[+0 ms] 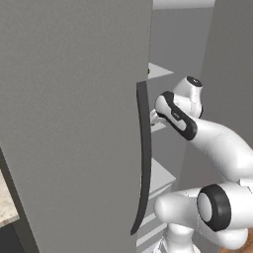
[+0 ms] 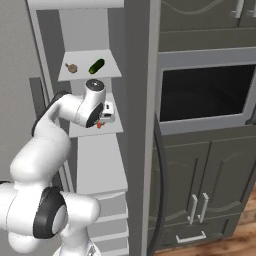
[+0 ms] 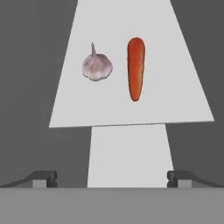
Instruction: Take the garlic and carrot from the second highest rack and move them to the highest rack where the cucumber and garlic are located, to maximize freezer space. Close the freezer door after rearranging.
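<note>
In the hand view a pale purple-white garlic and an orange-red carrot lie side by side on the second highest rack, directly below my open gripper, which holds nothing. From the right base view, the gripper hovers just over that rack, with a bit of the carrot showing under it. One shelf up, the highest rack holds another garlic and the dark green cucumber. The freezer door stands open at the left, its dark handle near my arm.
Lower pale shelves sit under the two racks. The fridge's other door, with a dark curved handle, stands right of the compartment. Beyond it are dark cabinets with a recessed opening. A countertop corner shows far left.
</note>
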